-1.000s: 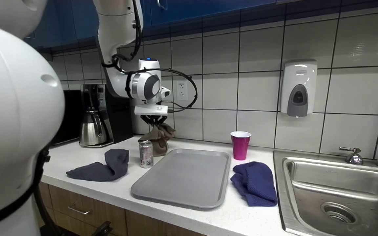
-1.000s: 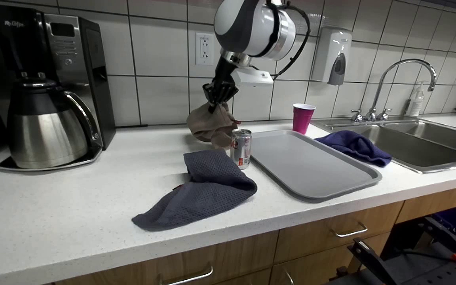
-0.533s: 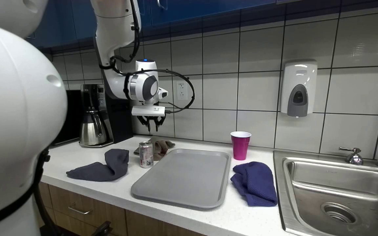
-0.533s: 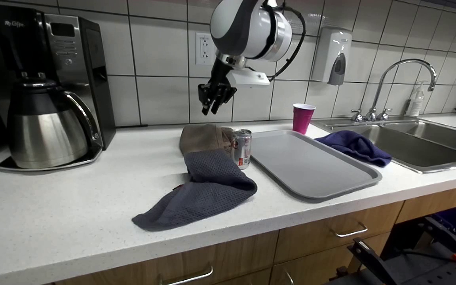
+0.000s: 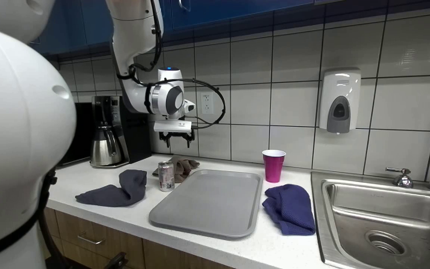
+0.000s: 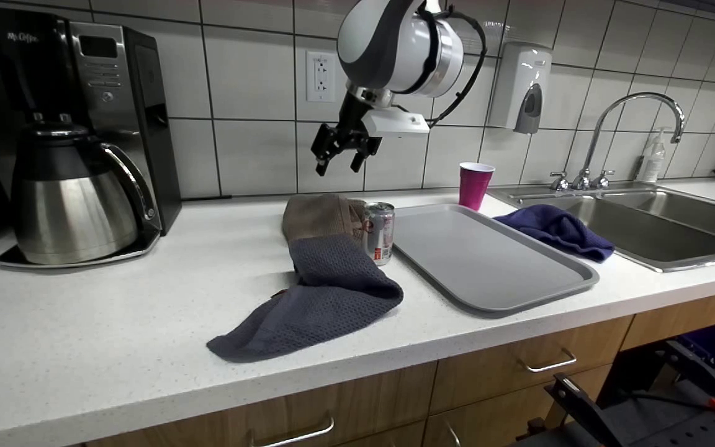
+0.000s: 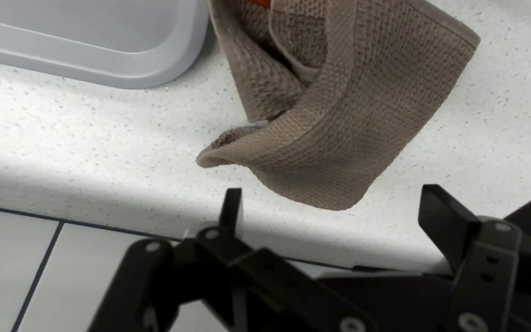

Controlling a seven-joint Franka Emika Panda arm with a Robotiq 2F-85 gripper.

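Gripper (image 6: 339, 166) stands spread above counter (image 6: 146, 323), near back edge. Low sideways travel could topple can (image 6: 378, 234) beside brown towel (image 6: 314, 215).

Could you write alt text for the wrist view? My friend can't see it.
A loosely folded brown cloth lies on a speckled white counter, with a black tool open and empty in the foreground. The rounded corner of a gray tray shows at upper left, and white tiles at lower left.
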